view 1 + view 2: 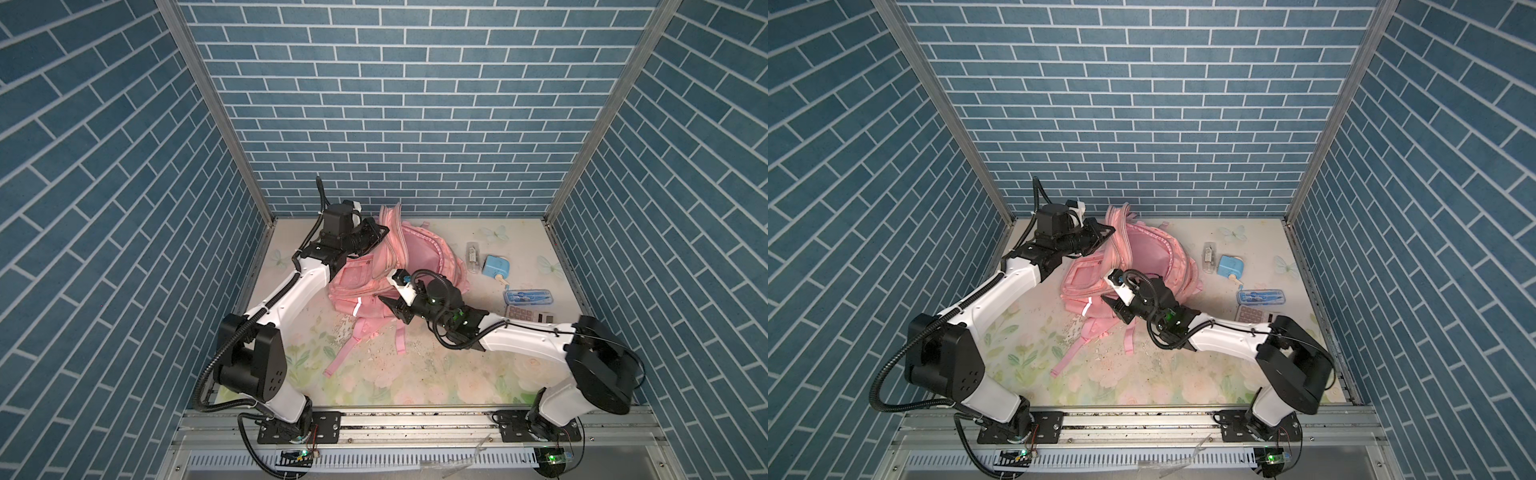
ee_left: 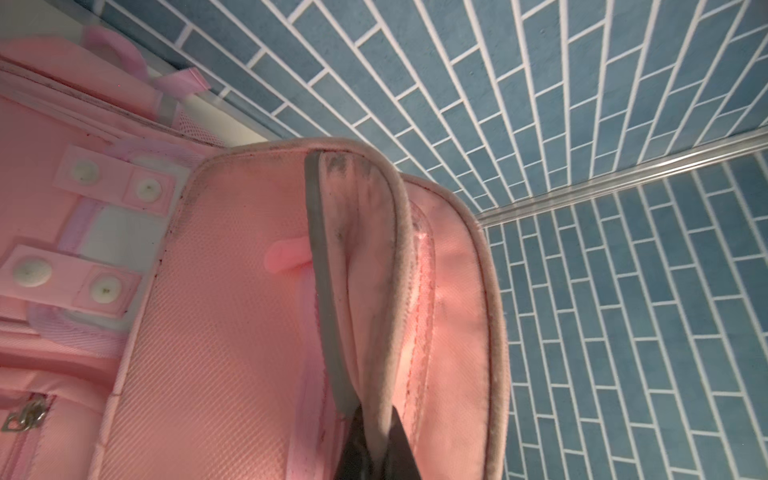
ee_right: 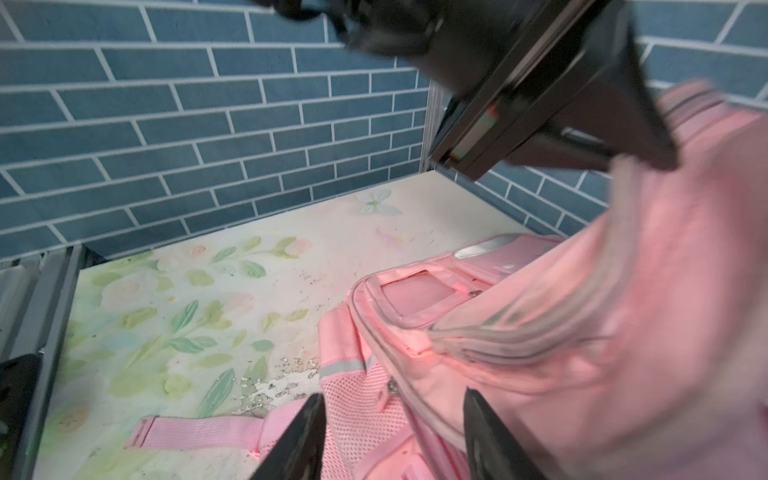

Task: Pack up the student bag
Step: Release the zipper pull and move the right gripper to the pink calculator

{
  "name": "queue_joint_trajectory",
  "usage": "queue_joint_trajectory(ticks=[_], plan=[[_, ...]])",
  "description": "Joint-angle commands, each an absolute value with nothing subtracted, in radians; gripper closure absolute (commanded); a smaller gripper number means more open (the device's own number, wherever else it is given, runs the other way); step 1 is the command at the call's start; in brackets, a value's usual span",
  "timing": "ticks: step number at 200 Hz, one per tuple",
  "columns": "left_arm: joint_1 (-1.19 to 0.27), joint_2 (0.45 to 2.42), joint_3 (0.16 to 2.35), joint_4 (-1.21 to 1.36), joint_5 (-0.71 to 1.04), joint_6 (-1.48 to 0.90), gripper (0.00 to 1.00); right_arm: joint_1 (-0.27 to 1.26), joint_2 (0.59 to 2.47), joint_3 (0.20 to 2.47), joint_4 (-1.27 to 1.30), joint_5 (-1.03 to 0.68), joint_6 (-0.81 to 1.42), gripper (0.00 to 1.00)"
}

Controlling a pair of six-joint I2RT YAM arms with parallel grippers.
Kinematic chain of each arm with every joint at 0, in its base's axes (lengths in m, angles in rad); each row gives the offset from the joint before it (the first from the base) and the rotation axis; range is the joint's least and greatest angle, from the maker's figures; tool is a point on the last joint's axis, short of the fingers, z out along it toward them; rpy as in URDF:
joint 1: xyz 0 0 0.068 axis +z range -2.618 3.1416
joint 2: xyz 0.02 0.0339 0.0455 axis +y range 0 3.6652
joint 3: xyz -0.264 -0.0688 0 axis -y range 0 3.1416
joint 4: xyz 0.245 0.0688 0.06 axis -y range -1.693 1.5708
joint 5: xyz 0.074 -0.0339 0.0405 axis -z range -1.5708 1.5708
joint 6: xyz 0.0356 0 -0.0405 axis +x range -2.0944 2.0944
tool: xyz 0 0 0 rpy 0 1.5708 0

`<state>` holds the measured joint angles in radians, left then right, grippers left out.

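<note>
The student bag (image 1: 419,257) (image 1: 1144,259), a pink backpack, lies at the back middle of the floral table (image 1: 415,382), its main compartment gaping so the pink lining shows in both top views. The left gripper (image 1: 385,230) (image 2: 374,451) is clenched on the grey-piped edge of the bag's raised front flap, holding that flap up toward the rear wall. The right gripper (image 1: 395,309) (image 3: 395,436) sits low at the bag's near side with its fingers spread and nothing gripped. The mesh side pocket shows between them, though whether they touch it is hard to tell. A pink shoulder strap (image 1: 340,357) trails toward the front. Well to the right of the bag lie a small clear case (image 1: 472,258), a blue pencil sharpener (image 1: 496,270), a blue geometry-set box (image 1: 528,297) and a pink calculator (image 1: 524,312). Blue brick-pattern walls (image 1: 395,124) enclose the table.
</note>
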<state>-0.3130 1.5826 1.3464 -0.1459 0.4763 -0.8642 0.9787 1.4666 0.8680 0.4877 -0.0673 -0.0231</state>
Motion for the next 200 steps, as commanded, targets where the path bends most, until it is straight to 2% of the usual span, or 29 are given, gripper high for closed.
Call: queue_joint_trajectory(ticks=[1, 46, 63, 84, 122, 145, 167, 177, 186, 200], plan=[[-0.284, 1.573, 1.432, -0.321, 0.479, -0.625, 1.0, 0.904, 1.353, 0.83, 0.304, -0.035, 0.056, 0.46], [-0.25, 1.586, 1.487, -0.511, 0.406, -0.448, 1.0, 0.632, 1.17, 0.793, -0.001, 0.014, 0.281, 0.44], [-0.25, 1.599, 1.511, -0.588, 0.355, -0.39, 1.0, 0.524, 1.126, 0.787, -0.138, 0.071, 0.353, 0.37], [-0.25, 1.599, 1.492, -0.647, 0.269, -0.334, 1.0, 0.369, 1.077, 0.764, -0.269, 0.073, 0.416, 0.34], [-0.264, 1.562, 1.347, -0.546, 0.296, -0.356, 1.0, 0.156, 1.003, 0.696, -0.369, 0.111, 0.439, 0.24], [-0.295, 1.555, 1.281, -0.472, 0.336, -0.383, 1.0, 0.034, 0.996, 0.663, -0.401, 0.11, 0.442, 0.22], [-0.361, 1.525, 1.253, -0.407, 0.339, -0.398, 0.66, -0.083, 1.001, 0.633, -0.413, 0.134, 0.467, 0.2], [-0.39, 1.501, 1.24, -0.377, 0.327, -0.402, 0.56, -0.15, 1.008, 0.621, -0.417, 0.121, 0.484, 0.19], [-0.412, 1.475, 1.224, -0.341, 0.322, -0.406, 0.4, -0.21, 1.015, 0.613, -0.412, 0.089, 0.485, 0.18], [-0.437, 1.437, 1.199, -0.293, 0.311, -0.419, 0.32, -0.281, 1.032, 0.603, -0.398, 0.064, 0.471, 0.17]])
